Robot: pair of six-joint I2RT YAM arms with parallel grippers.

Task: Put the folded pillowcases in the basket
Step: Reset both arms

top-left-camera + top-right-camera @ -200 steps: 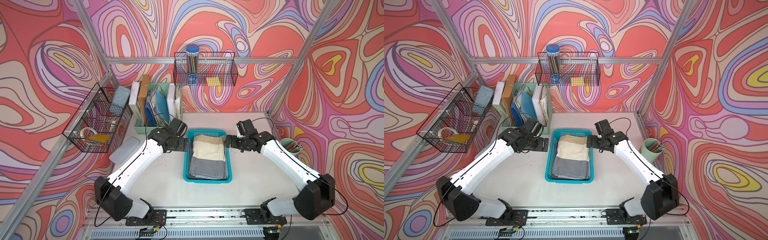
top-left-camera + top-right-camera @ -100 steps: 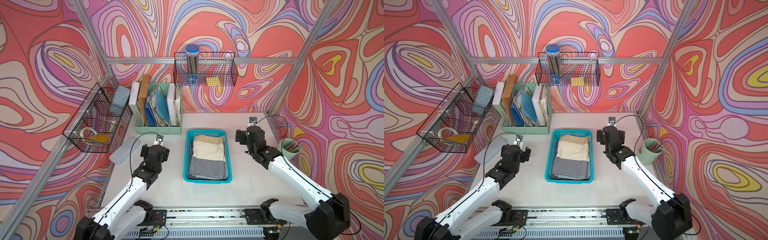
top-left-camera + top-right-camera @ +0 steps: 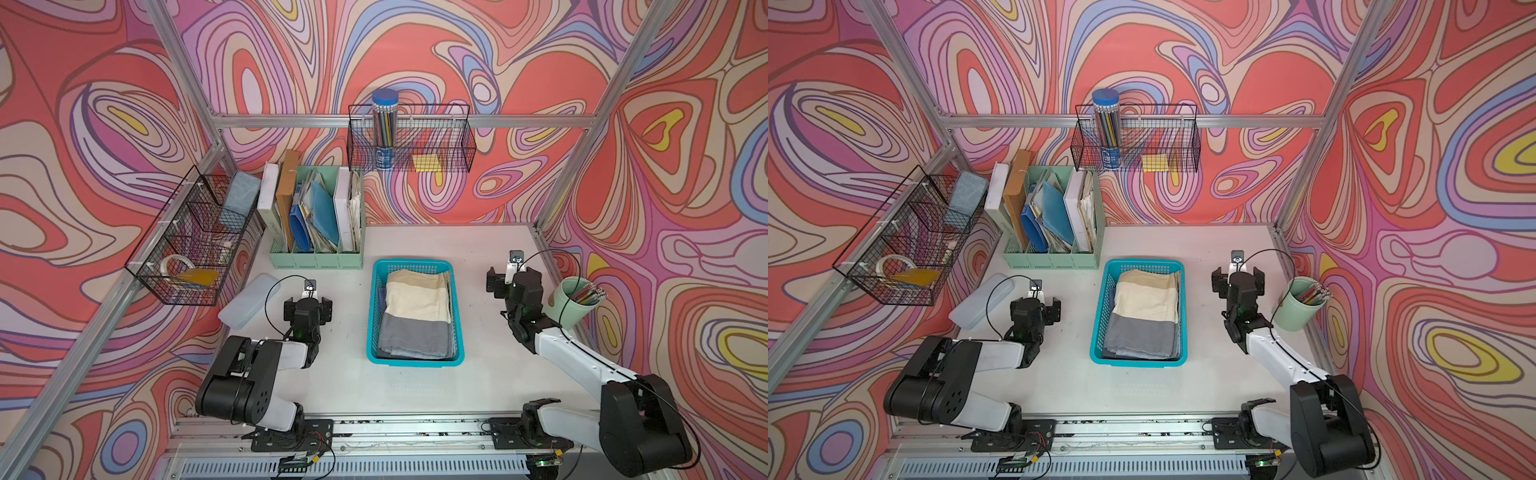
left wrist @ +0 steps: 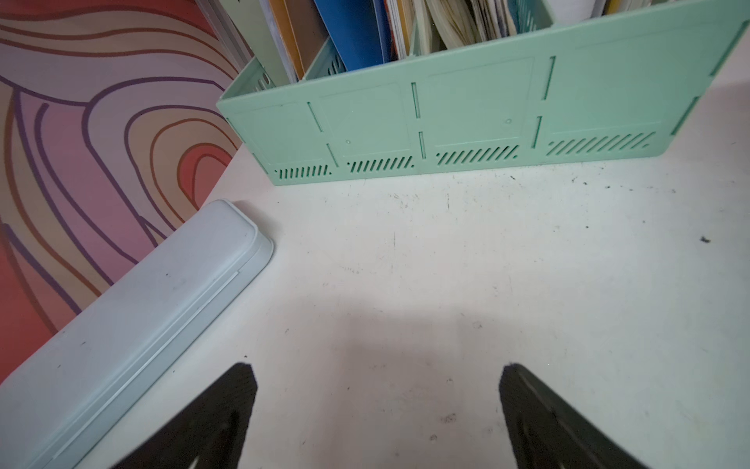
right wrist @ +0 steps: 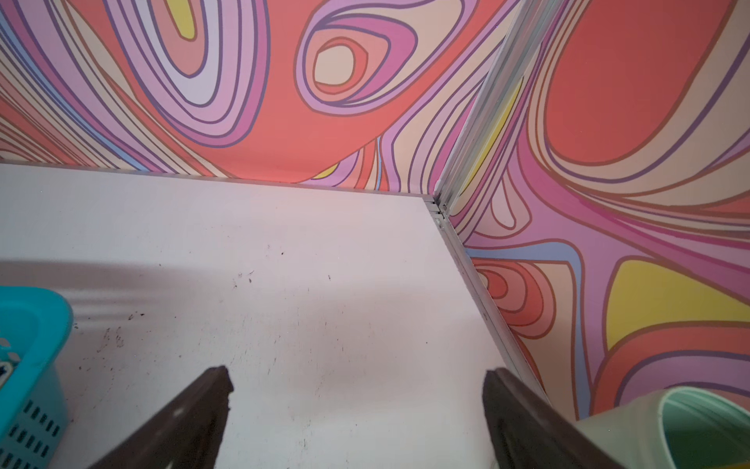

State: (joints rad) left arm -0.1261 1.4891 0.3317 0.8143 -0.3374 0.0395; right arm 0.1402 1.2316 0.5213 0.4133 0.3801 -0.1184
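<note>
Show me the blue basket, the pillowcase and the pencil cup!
basket (image 3: 415, 361): in a top view, on its near rim.
pillowcase (image 3: 417, 297): in a top view, on its cream part, inside the basket.
pencil cup (image 3: 572, 311): in a top view, on its green outer wall.

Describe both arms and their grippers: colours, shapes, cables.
The left arm and right arm match: smooth white shells between bulky black joints, a thin black cable looping at each wrist. The left gripper and right gripper have two dark, tapering fingers each.
</note>
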